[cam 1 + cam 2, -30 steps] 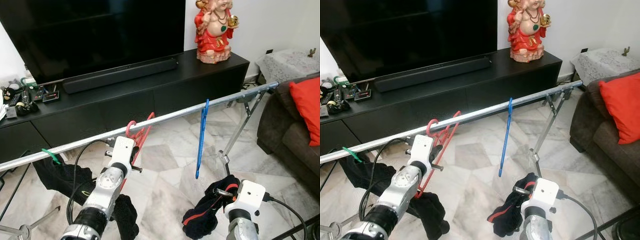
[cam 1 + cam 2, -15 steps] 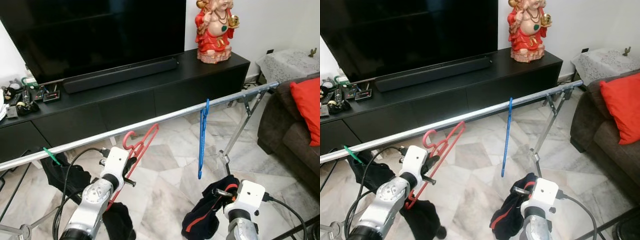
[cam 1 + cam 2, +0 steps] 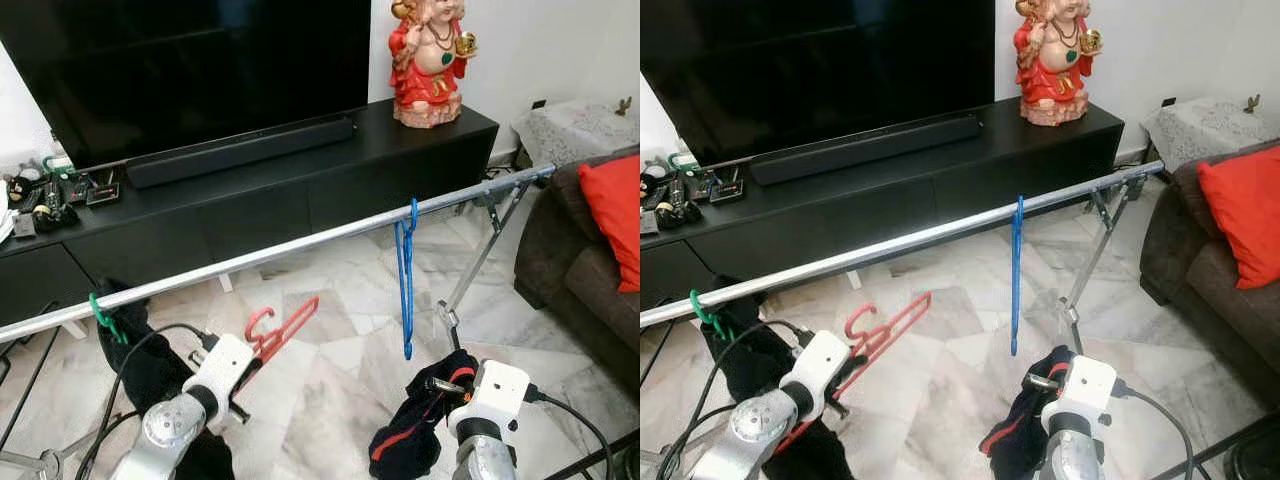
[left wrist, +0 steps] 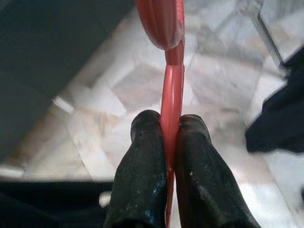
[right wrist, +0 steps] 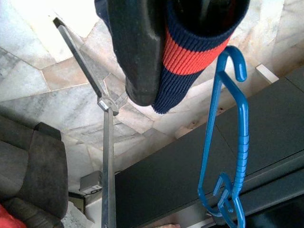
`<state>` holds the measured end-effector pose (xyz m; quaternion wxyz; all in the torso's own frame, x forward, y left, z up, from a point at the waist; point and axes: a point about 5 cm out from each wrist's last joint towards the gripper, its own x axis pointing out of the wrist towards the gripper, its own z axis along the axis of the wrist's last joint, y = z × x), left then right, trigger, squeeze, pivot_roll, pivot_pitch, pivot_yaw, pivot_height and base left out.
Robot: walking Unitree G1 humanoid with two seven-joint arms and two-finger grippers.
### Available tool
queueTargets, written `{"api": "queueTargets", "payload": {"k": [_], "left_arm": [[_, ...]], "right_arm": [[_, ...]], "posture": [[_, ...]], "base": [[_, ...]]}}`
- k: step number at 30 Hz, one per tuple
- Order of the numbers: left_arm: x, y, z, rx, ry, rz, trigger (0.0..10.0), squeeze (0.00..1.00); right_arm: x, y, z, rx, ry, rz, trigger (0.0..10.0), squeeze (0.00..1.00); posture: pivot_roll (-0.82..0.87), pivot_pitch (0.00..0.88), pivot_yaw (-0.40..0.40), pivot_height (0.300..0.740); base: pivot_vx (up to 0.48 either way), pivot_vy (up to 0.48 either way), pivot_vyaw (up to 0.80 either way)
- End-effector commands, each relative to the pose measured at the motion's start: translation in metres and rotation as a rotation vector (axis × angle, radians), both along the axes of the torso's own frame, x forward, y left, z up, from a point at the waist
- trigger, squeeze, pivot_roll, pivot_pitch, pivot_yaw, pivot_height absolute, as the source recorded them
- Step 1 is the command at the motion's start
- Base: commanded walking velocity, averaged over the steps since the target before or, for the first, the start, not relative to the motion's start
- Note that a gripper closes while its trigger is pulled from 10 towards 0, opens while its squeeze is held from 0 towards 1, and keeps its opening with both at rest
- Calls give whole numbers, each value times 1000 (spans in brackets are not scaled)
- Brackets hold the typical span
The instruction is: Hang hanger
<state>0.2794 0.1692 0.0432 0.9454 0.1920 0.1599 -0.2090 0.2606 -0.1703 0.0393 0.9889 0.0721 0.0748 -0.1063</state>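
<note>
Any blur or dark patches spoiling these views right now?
Left wrist view: floor behind soft, red hanger sharp between the fingers. Right wrist view: sock close and dark, blue hanger crisp. Eye views: evenly lit, sharp rail.

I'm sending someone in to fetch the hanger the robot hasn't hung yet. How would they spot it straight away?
Start at the long silver rail that runs in front of the black TV cabinet. Below it, toward its lower end, the left gripper is shut on the red hanger, hook free of the rail. Unlike it, the blue hanger and the green hanger hang from the rail.
</note>
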Motion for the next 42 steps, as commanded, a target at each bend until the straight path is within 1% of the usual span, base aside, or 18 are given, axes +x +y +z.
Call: {"api": "queueTargets", "payload": {"k": [1, 4, 9, 10, 12, 13, 15, 16, 17, 20, 21, 22, 23, 29, 30, 33, 38, 42], "left_arm": [[-7, 15, -21, 28, 100, 89, 10000, 0], [-12, 20, -34, 22, 156, 136, 10000, 0], [-19, 26, -48, 38, 221, 163, 10000, 0], [-25, 32, -58, 58, 260, 192, 10000, 0], [-29, 39, -64, 56, 287, 242, 10000, 0], [-34, 46, -69, 45, 314, 299, 10000, 0], [-43, 54, -78, 61, 358, 347, 10000, 0], [-50, 59, -83, 79, 385, 362, 10000, 0], [-62, 65, -91, 108, 428, 383, 10000, 0], [-78, 74, -101, 99, 484, 453, 10000, 0], [-89, 79, -106, 91, 517, 495, 10000, 0], [-89, 79, -106, 91, 517, 495, 10000, 0], [-99, 83, -111, 81, 551, 537, 10000, 0], [-126, 85, -125, 70, 652, 623, 10000, 0], [-126, 85, -125, 70, 652, 623, 10000, 0], [-132, 85, -128, 30, 668, 691, 10000, 0], [-134, 84, -129, -8, 658, 719, 10000, 0], [-139, 85, -131, -4, 674, 726, 10000, 0]], "right_arm": [[3, 4, 2, -6, -8, 18, 10000, 0], [4, 2, 3, -9, -11, 19, 10000, 0], [5, 2, 3, -12, -11, 19, 10000, 0], [5, 1, 3, -13, -12, 18, 10000, 0], [5, 1, 4, -14, -12, 18, 10000, 0], [5, 0, 4, -15, -12, 17, 10000, 0], [5, -1, 4, -16, -11, 17, 10000, 0], [5, -1, 4, -17, -10, 17, 10000, 0], [4, -1, 3, -18, -7, 18, 10000, 0], [4, -2, 4, -20, -7, 17, 10000, 0], [4, -3, 4, -22, -7, 18, 10000, 0], [4, -3, 4, -22, -7, 18, 10000, 0], [5, -3, 4, -24, -7, 20, 10000, 0], [7, -2, 5, -25, -9, 28, 10000, 0], [7, -2, 5, -25, -9, 28, 10000, 0], [8, -3, 7, -27, -13, 27, 10000, 0], [6, -6, 6, -31, -5, 27, 10000, 0], [7, -5, 7, -29, -7, 28, 10000, 0]], "posture": [[36, 27, 91, 740], [35, 24, 88, 740], [36, 25, 85, 740], [35, 28, 82, 740], [34, 31, 80, 740], [34, 32, 77, 740], [40, 37, 74, 740], [40, 37, 74, 740], [40, 37, 74, 740], [38, 43, 66, 740], [39, 45, 63, 740], [39, 45, 63, 740], [43, 47, 58, 740], [36, 48, 51, 740], [36, 48, 51, 740], [30, 51, 49, 740], [35, 52, 43, 740], [34, 51, 42, 740]], "base": [[0, 0, 0], [0, 0, 0], [0, 0, 0], [0, 0, 0], [0, 0, 0], [0, 0, 0], [0, 0, 0], [0, 0, 0], [0, 0, 0], [0, 0, 0], [0, 0, 0], [0, 0, 0], [0, 0, 0], [0, 0, 0], [0, 0, 0], [0, 0, 0], [0, 0, 0], [0, 0, 0]]}}
